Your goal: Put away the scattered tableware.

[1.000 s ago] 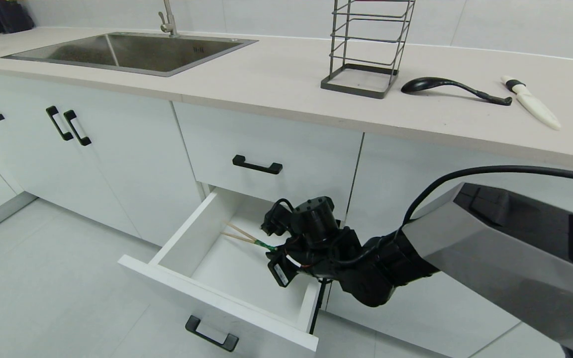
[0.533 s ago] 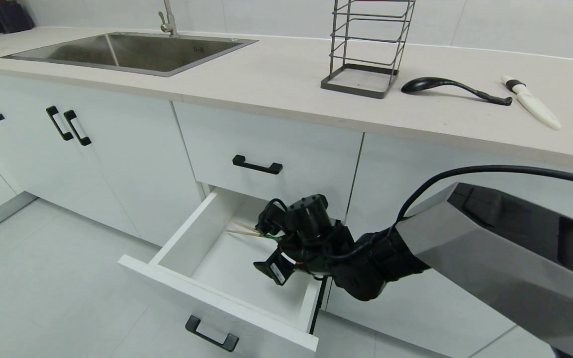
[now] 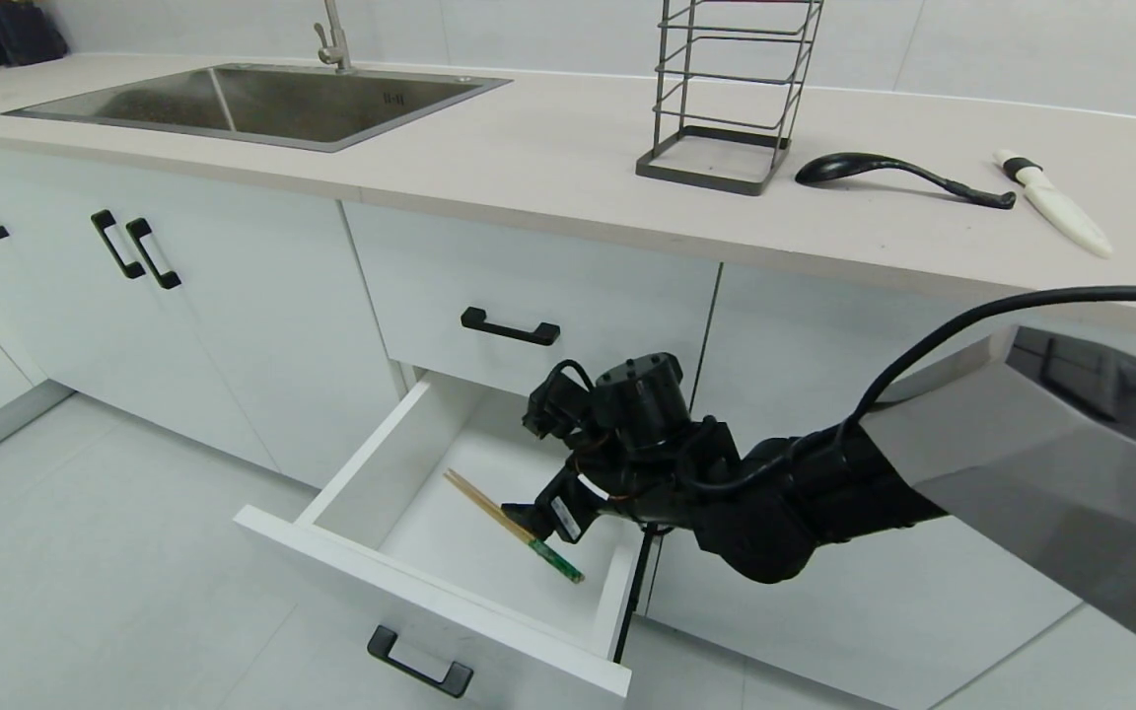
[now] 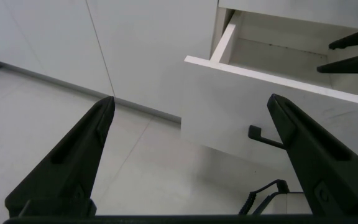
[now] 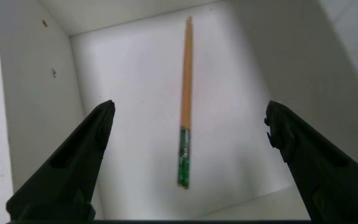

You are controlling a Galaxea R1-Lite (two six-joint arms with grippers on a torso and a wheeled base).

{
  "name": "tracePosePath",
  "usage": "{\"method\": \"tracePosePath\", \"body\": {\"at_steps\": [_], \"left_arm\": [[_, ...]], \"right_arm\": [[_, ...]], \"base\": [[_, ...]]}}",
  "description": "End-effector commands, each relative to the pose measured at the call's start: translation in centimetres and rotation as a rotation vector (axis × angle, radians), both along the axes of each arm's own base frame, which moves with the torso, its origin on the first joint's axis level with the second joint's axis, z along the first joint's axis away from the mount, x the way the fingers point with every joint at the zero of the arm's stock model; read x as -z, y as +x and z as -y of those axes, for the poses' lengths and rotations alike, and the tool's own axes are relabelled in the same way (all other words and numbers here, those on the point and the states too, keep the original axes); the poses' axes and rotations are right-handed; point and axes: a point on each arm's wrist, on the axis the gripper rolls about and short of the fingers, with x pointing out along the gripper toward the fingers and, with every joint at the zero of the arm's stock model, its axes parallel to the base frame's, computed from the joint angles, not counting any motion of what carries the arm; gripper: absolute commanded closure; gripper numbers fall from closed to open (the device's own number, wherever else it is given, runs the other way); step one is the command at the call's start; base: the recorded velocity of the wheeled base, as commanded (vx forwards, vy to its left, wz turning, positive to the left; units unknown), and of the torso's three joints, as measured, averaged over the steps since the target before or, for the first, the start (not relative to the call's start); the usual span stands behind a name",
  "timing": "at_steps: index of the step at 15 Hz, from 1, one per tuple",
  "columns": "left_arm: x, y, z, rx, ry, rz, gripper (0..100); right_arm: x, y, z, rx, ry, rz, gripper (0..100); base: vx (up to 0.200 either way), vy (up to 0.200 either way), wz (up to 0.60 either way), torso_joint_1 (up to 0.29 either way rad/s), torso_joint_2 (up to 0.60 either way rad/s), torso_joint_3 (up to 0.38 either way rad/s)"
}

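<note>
Wooden chopsticks (image 3: 514, 528) with green ends lie loose on the floor of the open white drawer (image 3: 430, 592); the right wrist view looks down on the chopsticks (image 5: 184, 140). My right gripper (image 3: 538, 518) hangs open just above them, over the right part of the drawer, its fingers (image 5: 73, 168) spread wide. On the countertop at the far right lie a black ladle (image 3: 888, 175) and a white knife (image 3: 1051, 202). My left gripper (image 4: 188, 155) is open, well above the floor in front of the drawer (image 4: 278, 93).
A wire rack (image 3: 726, 89) stands on the counter left of the ladle. A steel sink (image 3: 252, 99) with a tap is at the far left. A shut drawer with a black handle (image 3: 509, 326) sits above the open one. Cupboard doors run to the left.
My right gripper has opened and let go of the chopsticks, which now lie on the drawer floor. The gripper has risen slightly and shifted right.
</note>
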Motion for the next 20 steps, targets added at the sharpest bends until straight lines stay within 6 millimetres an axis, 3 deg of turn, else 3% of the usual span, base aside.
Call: {"method": "tracePosePath", "body": {"at_steps": [1,4,6,9,12,17,20], "left_arm": [[0.0,0.0,0.0,-0.001,-0.001,-0.001,0],[0.0,0.0,0.0,0.000,-0.001,-0.001,0],[0.0,0.0,0.0,0.000,-0.001,-0.001,0],[0.0,0.0,0.0,0.000,-0.001,-0.001,0],[0.0,0.0,0.0,-0.001,-0.001,-0.001,0],[0.0,0.0,0.0,-0.001,-0.001,-0.001,0],[0.0,0.0,0.0,0.000,0.001,-0.001,0]], "right_arm": [[-1.6,-0.9,0.8,-0.004,0.013,0.014,0],[-2.7,-1.9,1.7,-0.007,0.038,0.037,0],[-2.8,-3.6,2.4,-0.028,0.050,0.046,0],[-4.6,-7.0,3.5,-0.109,0.118,0.080,0],[-6.1,-9.6,5.8,-0.185,0.202,0.114,0],[-9.5,-14.9,11.5,-0.297,0.378,0.236,0],[-10.3,-16.8,13.8,-0.325,0.409,0.258,0]], "base": [[0.000,0.000,0.00,0.000,0.00,0.000],[0.000,0.000,0.00,0.000,0.00,0.000],[0.000,0.000,0.00,0.000,0.00,0.000],[0.000,0.000,0.00,0.000,0.00,0.000],[0.000,0.000,0.00,0.000,0.00,0.000],[0.000,0.000,0.00,0.000,0.00,0.000],[0.000,0.000,0.00,0.000,0.00,0.000]]}}
